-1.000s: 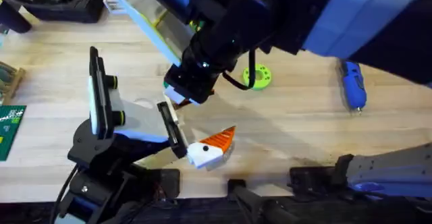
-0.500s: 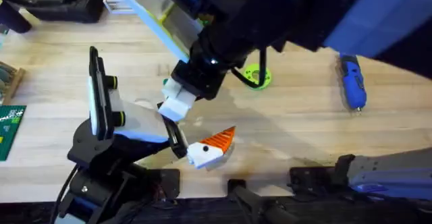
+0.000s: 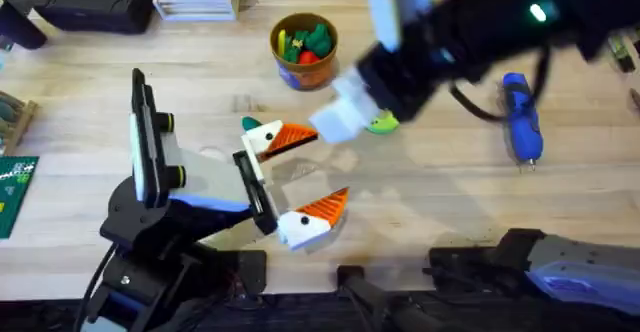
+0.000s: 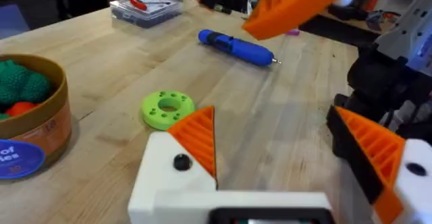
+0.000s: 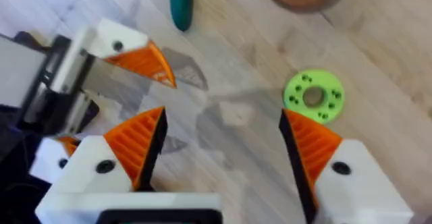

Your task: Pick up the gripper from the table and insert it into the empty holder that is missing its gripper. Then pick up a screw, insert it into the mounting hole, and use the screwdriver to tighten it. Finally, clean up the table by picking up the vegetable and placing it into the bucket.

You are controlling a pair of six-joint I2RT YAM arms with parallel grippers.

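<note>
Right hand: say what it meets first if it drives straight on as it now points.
Most likely the bare table, between the green disc and the left hand's orange-tipped finger; the right hand holds nothing, though depth is hard to judge.

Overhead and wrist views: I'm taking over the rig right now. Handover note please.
Hands: left gripper open and empty; right gripper open and empty, above the table near the green disc.
Done: the orange gripper tip looks seated on the holder.
Things: the screwdriver lies on the table towards the right arm's side. The vegetable lies on the table beside the holder. The bucket stands beyond it, with toy food inside.
Left: the screw (cannot tell if one is fitted), tightening, then the vegetable into the bucket.
</note>
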